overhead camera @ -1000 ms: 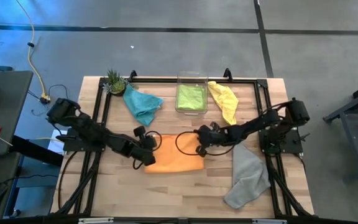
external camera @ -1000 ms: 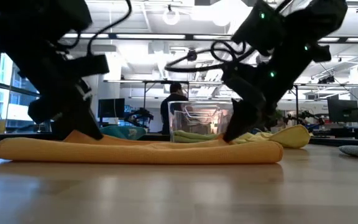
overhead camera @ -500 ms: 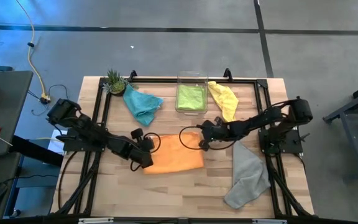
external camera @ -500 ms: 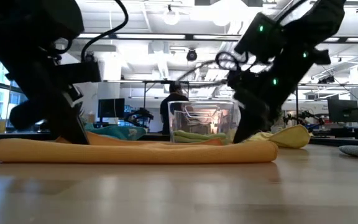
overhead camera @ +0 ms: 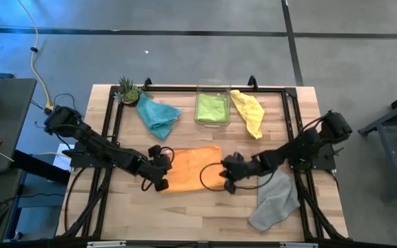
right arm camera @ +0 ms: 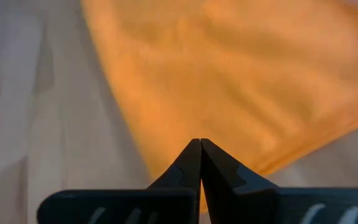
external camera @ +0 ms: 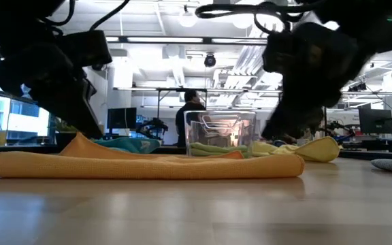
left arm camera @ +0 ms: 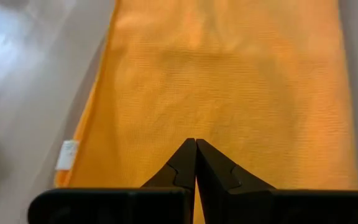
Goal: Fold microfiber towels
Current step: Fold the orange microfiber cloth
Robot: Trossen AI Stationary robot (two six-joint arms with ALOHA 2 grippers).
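Now my left claw (overhead camera: pixel 161 180) sits low in the middle of the high view, at the left edge of the orange towel (overhead camera: pixel 193 168). Its two fingers are pressed tight together. I think they hold nothing, because the cloth lies flat beneath the tips in my left wrist view. My right claw (overhead camera: pixel 229 183) is at the towel's lower right corner, fingers pressed together too, and the orange cloth lies beneath its tips the same way. I think neither one has any cloth. The orange towel lies in the middle of the table, flat and long, like it has one fold in it. In the low view it looks like a thick soft strip, with a little bump on the left. Up at the top, the teal towel (overhead camera: pixel 156 115) is crumpled left of the clear bin (overhead camera: pixel 212 85). The green towel (overhead camera: pixel 211 107) lies flat in the bin. The yellow towel (overhead camera: pixel 249 111) is bunched just right of it. The grey towel (overhead camera: pixel 275 198) lies loose at the lower right. So I think most folding is not done yet.
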